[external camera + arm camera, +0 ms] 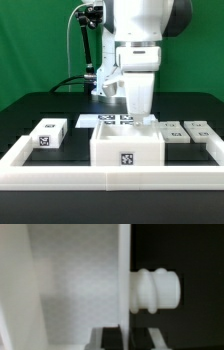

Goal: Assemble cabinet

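The cabinet's large white box body (127, 148) stands at the front middle of the table with a marker tag on its front face. My gripper (141, 119) comes straight down onto its top, towards the exterior view's right. In the wrist view my gripper (128, 340) is shut on a thin white wall (124, 280), one finger (111, 339) on each side. A broad white face (70, 286) runs along one side of that wall. A ribbed white peg (156, 290) sticks out on the dark side. Smaller white tagged blocks lie at the exterior view's left (48, 133) and right (176, 132).
A long low white border frame (110, 180) runs along the front and up both sides. The marker board (110, 120) lies flat behind the box body. A further tagged block (199, 129) lies at the far right. Black cables hang behind the arm.
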